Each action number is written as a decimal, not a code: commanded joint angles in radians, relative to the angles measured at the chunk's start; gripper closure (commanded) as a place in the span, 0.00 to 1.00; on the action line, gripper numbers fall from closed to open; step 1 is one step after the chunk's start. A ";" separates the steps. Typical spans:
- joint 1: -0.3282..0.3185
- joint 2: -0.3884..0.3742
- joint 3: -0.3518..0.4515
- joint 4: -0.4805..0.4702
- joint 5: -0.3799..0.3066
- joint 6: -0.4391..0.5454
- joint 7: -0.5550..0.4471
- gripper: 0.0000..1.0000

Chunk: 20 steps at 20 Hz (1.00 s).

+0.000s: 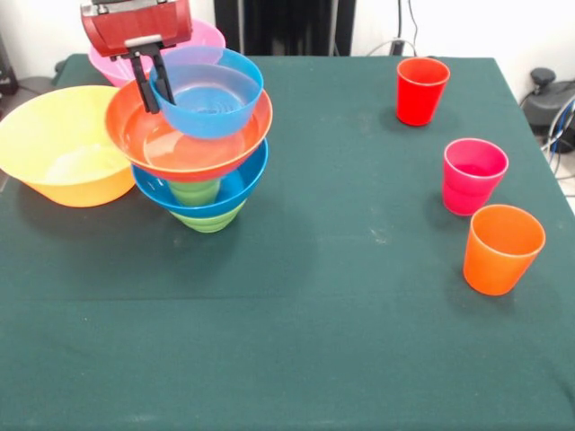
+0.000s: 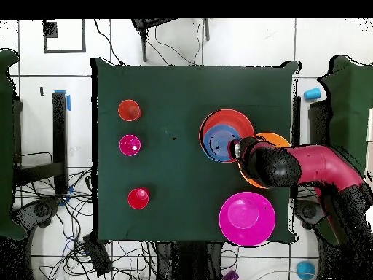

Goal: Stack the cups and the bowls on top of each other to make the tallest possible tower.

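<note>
While the tool clamps its rim, small blue bowl hovers over tower, cups well apart.

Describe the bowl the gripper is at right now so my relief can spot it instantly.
In the front view, find the tower at the green table's left side. At its top is the small blue bowl, held just above the shallow orange-red bowl, with the gripper at its left rim. Unlike the wide blue bowl lower down, it has rings on its bottom.

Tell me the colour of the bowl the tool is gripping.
Blue: the small bowl just above the tower, held by the tool; clearest in the front view.
</note>
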 commanded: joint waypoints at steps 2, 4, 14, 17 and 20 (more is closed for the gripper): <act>0.052 0.012 -0.010 -0.019 -0.081 0.066 -0.255 1.00; 0.052 0.011 -0.010 -0.020 -0.082 0.069 -0.258 1.00; 0.054 0.009 -0.012 -0.019 -0.092 0.069 -0.263 1.00; 0.055 0.008 -0.013 -0.019 -0.093 0.069 -0.262 0.00; 0.060 0.006 -0.015 -0.020 -0.097 0.067 -0.256 0.00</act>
